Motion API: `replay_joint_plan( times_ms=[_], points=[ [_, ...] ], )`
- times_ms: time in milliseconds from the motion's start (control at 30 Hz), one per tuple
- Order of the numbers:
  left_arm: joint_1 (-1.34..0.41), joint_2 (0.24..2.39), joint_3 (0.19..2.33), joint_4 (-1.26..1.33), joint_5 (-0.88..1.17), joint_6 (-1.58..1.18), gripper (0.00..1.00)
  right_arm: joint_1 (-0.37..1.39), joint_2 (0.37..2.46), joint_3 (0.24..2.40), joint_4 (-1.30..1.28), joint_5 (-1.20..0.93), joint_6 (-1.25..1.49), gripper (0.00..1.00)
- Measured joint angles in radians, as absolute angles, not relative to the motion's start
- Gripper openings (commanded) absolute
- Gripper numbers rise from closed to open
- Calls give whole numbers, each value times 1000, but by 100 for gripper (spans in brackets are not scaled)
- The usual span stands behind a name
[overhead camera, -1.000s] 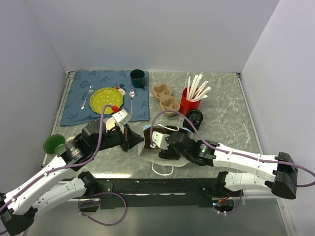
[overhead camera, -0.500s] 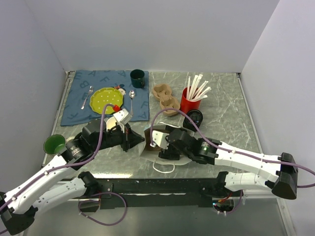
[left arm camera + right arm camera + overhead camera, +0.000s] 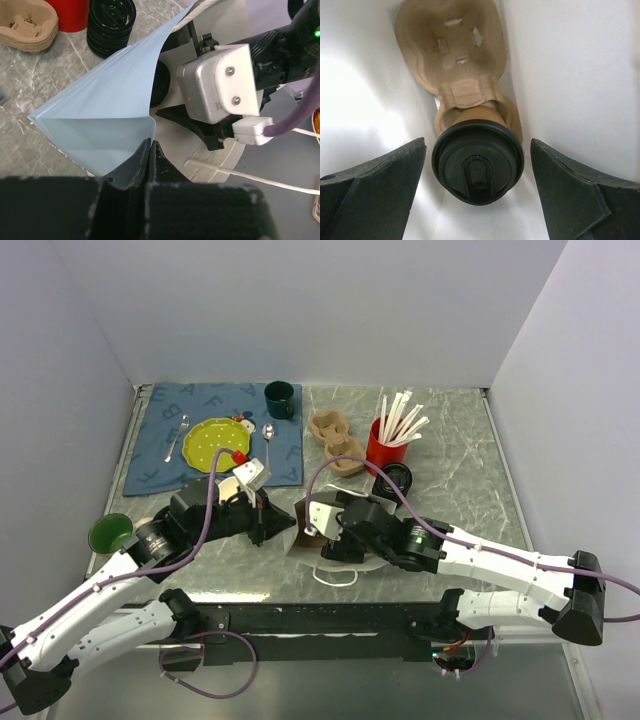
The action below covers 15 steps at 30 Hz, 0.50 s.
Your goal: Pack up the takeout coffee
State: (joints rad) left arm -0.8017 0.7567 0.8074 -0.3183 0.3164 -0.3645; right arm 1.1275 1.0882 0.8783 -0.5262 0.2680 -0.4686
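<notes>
The takeout coffee (image 3: 478, 167), a brown paper cup with a black lid, sits in one pocket of a cardboard carrier (image 3: 455, 55) inside a white paper bag (image 3: 110, 95). My right gripper (image 3: 478, 150) is open inside the bag, one finger on each side of the lid and not touching it. My left gripper (image 3: 150, 145) is shut on the bag's rim corner and holds the mouth open. In the top view the bag (image 3: 298, 540) lies between my left gripper (image 3: 268, 520) and right gripper (image 3: 325, 530); the cup is hidden there.
A stack of black lids (image 3: 395, 478), a red cup of straws (image 3: 385, 445) and spare cardboard carriers (image 3: 335, 438) stand behind the bag. A dark green mug (image 3: 280, 398) and a green plate (image 3: 213, 443) sit on a blue mat. A green cup (image 3: 110, 533) is at the left edge.
My right gripper has shifted slightly up at the bag's mouth. My left gripper has edged a little to the right, still holding the bag.
</notes>
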Motion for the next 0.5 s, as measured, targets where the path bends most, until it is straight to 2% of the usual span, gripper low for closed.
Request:
replay_joint_plan(
  times_ms=[500],
  points=[
    [-802,772,818,-320,315,-388,4,1127,1073,923,-548,269,-463,90]
  ],
)
